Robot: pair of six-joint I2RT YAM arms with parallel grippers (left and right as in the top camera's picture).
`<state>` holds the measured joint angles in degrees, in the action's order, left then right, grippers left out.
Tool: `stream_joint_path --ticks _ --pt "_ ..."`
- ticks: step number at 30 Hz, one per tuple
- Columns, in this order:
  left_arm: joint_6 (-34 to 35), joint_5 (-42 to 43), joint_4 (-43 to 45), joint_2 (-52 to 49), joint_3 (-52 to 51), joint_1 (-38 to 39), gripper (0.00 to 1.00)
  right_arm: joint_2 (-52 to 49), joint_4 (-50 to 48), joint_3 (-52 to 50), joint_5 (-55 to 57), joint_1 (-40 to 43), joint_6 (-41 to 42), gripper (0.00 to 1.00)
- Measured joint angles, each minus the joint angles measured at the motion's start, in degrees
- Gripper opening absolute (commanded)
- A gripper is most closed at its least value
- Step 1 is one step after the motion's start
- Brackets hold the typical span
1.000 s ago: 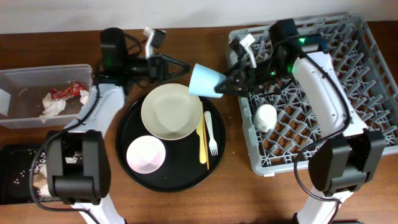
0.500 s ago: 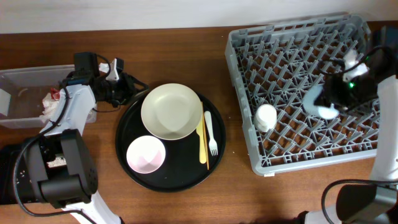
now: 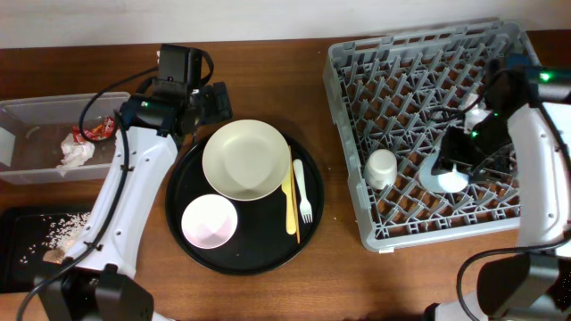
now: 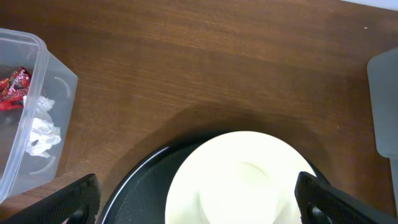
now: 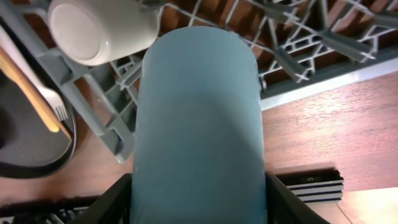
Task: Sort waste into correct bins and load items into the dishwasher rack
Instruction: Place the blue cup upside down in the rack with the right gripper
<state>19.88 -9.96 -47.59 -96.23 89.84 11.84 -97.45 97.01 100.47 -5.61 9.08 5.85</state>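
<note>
Hazard one: the small blue cup (image 5: 198, 124), clenched in my right claw (image 5: 199, 193), hangs low over the dishwasher rack (image 3: 401, 71), between its middle and its near edge. I cannot tell whether it rests on the pegs. Released askew, it could topple or wedge. Hazard two: my left claw (image 4: 193, 202) hovers spread wide and empty over the pale cream plate (image 4: 242, 174) at the round tray's (image 3: 268, 254) far edge. A flat rim invites a slipped pinch.
</note>
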Motion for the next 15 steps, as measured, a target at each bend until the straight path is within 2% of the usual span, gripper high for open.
stream_joint_path --ticks 10,15 --pt "0.0 -0.2 0.0 0.0 0.0 0.0 1.0 -0.5 -1.2 -0.1 5.9 -1.7 3.2 0.26" --pt "0.0 -0.2 0.0 0.0 0.0 0.0 1.0 -8.7 -3.3 -0.3 6.3 -1.7 2.9 0.25"
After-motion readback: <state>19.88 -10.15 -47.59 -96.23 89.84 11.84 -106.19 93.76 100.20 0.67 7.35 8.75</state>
